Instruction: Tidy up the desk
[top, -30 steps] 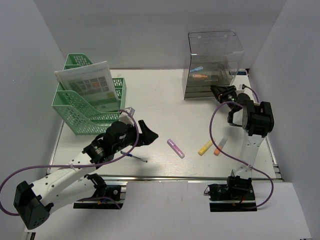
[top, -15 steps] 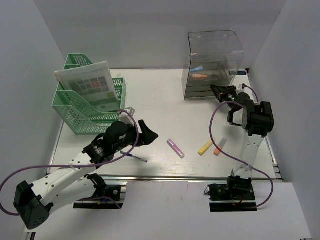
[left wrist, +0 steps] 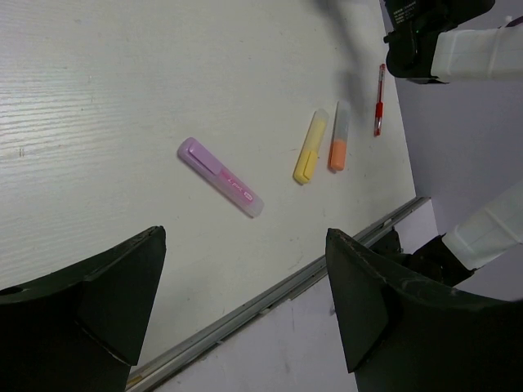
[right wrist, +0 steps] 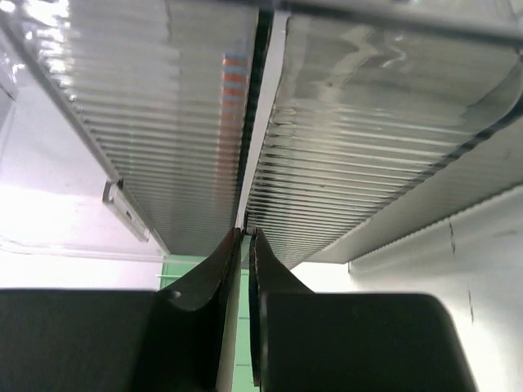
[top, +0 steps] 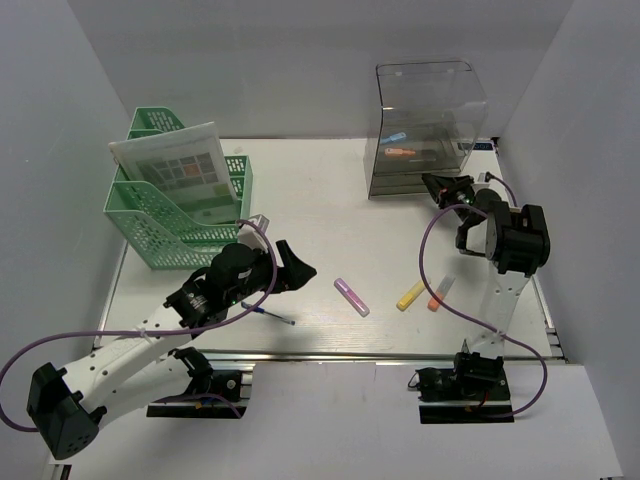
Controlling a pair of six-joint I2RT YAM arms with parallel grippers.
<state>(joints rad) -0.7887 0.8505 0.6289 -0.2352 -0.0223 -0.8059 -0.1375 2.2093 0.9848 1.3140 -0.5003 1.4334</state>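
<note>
While my left gripper (left wrist: 245,238) hangs with its fingers spread wide over the desk (top: 330,220), whose white top lies under both my arms, a purple highlighter (left wrist: 221,176) lies on it beneath the gap, with a yellow highlighter (left wrist: 309,158) and an orange highlighter (left wrist: 337,139) side by side further right. My right gripper (right wrist: 246,234) is at the front of the clear box (top: 425,110) at the desk's far right, fingers pressed almost together; whether they pinch anything I cannot tell.

The right gripper (right wrist: 247,234) has drawn its fingers (right wrist: 214,269) almost together around a thin edge of the clear box (top: 425,120).
</note>
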